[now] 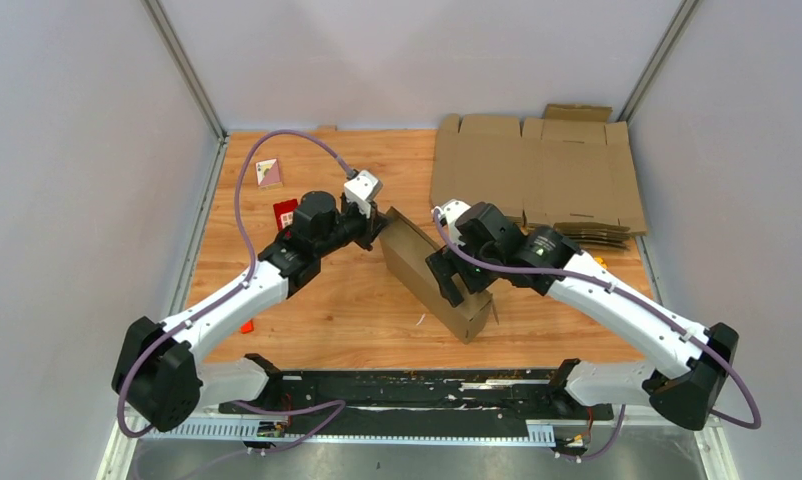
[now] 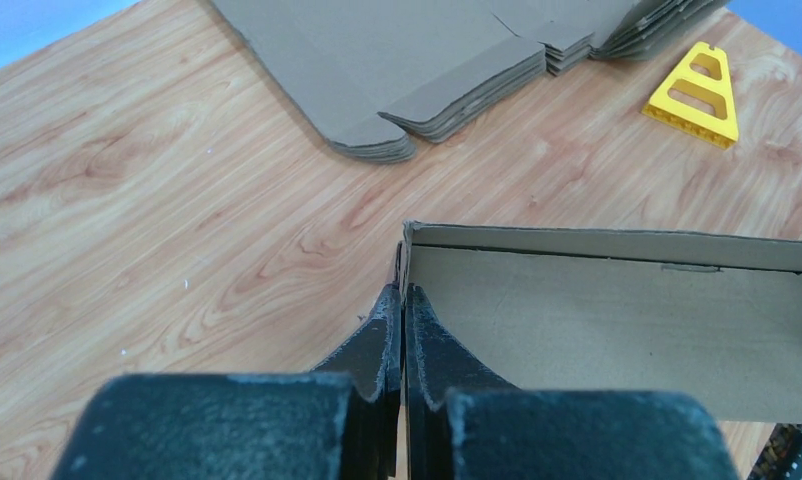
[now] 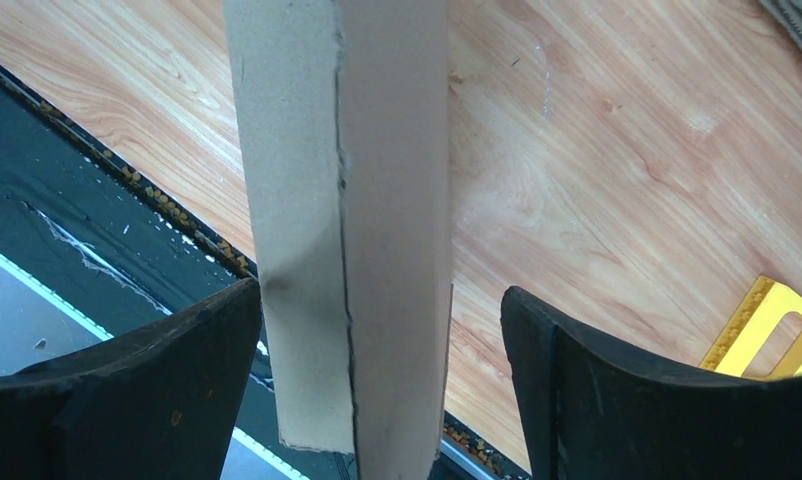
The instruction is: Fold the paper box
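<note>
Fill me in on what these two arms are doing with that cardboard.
Two arms are folding a brown paper box at the middle of the table. The left gripper is shut on a wall at the box's far end. The right gripper straddles a wall nearer the front, jaws open, not clamping it. A pile of flat cardboard sheets lies at the far right.

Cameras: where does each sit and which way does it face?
Top external: above and behind the bases, looking down on the table; left arm and right arm show, the paper box between them.
Left wrist: on the left arm, looking across the box to the cardboard pile; left gripper shut on the box's wall.
Right wrist: on the right arm, looking down past the box's wall to the table's near edge; right gripper open around it.
Shared: both wrist views catch the yellow triangle.
</note>
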Motion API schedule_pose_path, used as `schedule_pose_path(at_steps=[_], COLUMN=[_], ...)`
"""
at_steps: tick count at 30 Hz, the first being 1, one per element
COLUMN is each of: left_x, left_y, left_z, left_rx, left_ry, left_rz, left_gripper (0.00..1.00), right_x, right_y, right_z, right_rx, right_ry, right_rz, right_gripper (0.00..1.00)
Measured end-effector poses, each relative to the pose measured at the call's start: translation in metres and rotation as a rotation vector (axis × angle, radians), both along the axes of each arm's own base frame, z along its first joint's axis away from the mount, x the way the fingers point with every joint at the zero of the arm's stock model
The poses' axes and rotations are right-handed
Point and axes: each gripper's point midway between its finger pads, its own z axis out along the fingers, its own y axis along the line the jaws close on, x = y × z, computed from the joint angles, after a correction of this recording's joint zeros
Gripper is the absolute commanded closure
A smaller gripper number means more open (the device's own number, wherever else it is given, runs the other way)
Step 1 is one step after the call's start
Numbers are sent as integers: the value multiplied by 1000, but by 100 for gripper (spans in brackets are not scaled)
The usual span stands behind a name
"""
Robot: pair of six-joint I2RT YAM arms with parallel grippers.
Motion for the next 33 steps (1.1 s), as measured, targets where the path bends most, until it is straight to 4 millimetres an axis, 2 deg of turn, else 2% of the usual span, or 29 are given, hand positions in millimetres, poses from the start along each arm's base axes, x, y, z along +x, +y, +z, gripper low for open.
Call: schedule_pose_path(at_steps=[5, 11, 17, 19, 26, 30, 33], left_x=[-5, -8, -9, -11, -15, -15, -16], left_y=[8, 14, 15, 17, 20, 20, 20], left_z=[0, 0, 1, 0, 0, 0, 0], left_rx=[-14, -21, -28, -26, -15, -13, -11], left_ry=[0, 15, 31, 37, 44, 45, 44], left_rz=[44, 87, 135, 152, 177, 182, 183], left_gripper=[100, 100, 100, 100, 100, 100, 100], right_x=[-3, -17, -31, -36, -39, -33, -30], right_y=[-9, -34, -60, -66, -75, -69, -64], right_z=[15, 36, 36, 33, 19, 20, 21], right_rx=[40, 124, 192, 213, 225, 250, 273], right_ry=[-43, -105, -119, -113, -90, -78, -70], right_rz=[-31, -109, -222, -260, -345, -386, -408], right_gripper=[11, 19, 25, 30, 59, 66, 75])
